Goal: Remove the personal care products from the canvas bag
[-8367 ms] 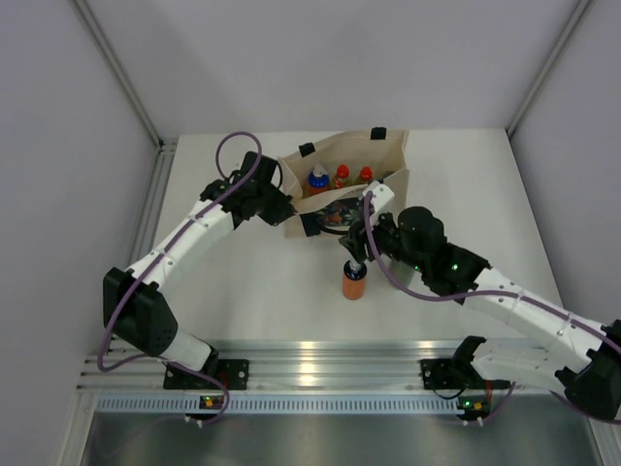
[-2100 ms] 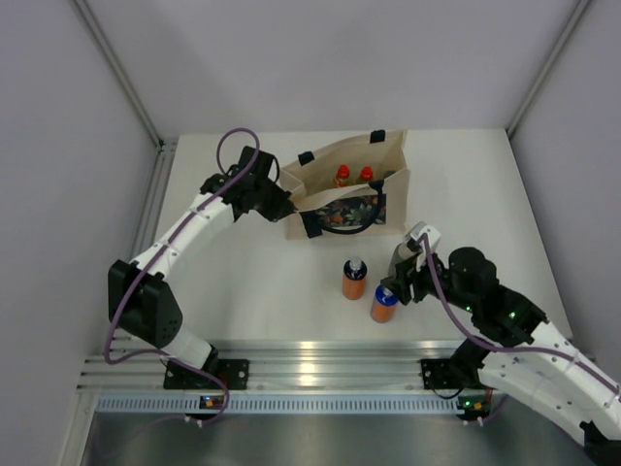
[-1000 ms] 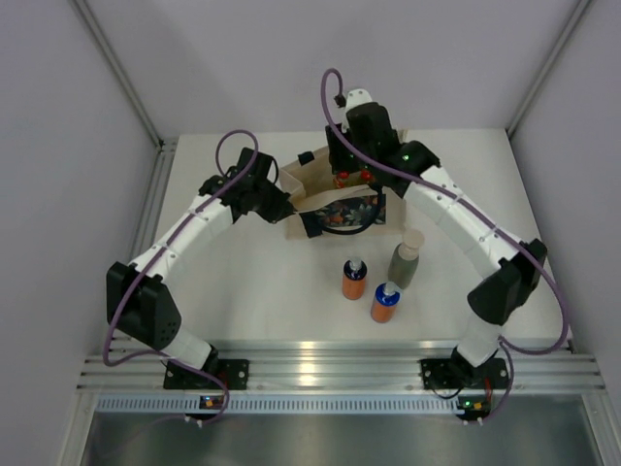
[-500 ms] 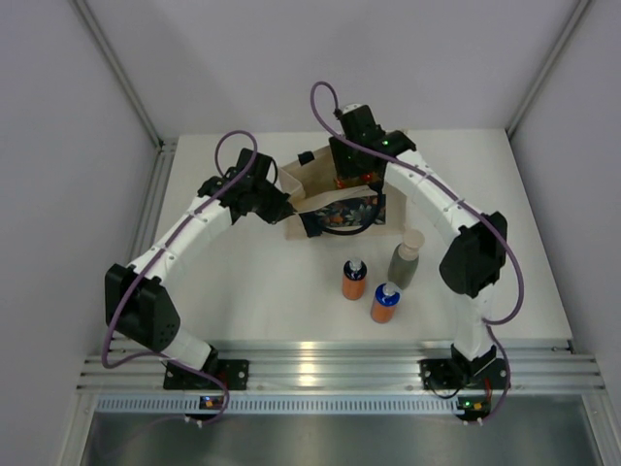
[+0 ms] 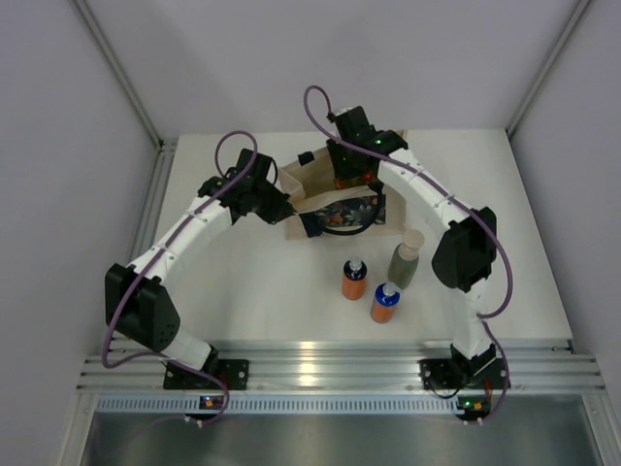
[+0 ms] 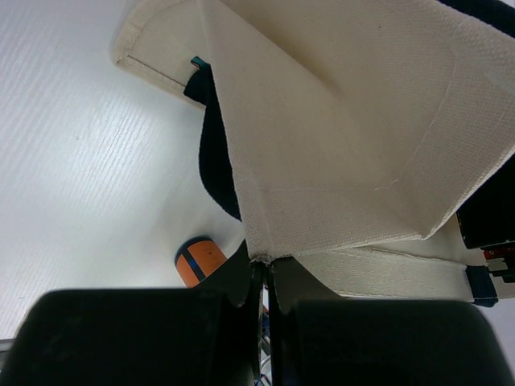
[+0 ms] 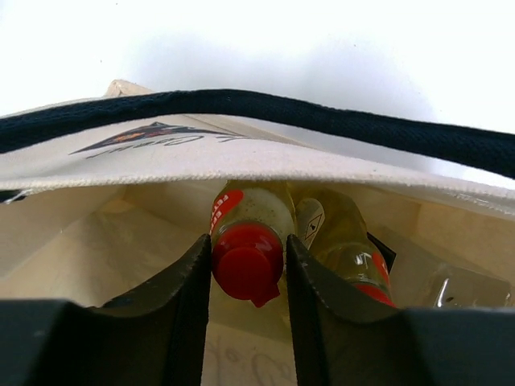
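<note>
The canvas bag (image 5: 390,153) stands at the back of the table, its mouth held open. My left gripper (image 5: 284,206) is shut on the bag's left top edge (image 6: 346,121), with the cloth pinched between the fingertips (image 6: 264,269). My right gripper (image 5: 349,175) reaches down into the bag. Its fingers (image 7: 249,245) sit against both sides of the red cap of a yellow bottle (image 7: 249,213). A second yellow bottle (image 7: 346,241) lies beside it. On the table stand two orange bottles (image 5: 354,280) (image 5: 385,303) and a grey-green one (image 5: 406,258).
The bag's black handle (image 7: 322,121) crosses above the right fingers, and the front rim (image 7: 241,157) lies just over the bottles. The three standing bottles form a tight group in front of the bag. Grey walls enclose the table on three sides.
My right gripper has sunk a little deeper into the bag and its jaws have narrowed onto the red cap. The left gripper and the three standing bottles have not moved.
</note>
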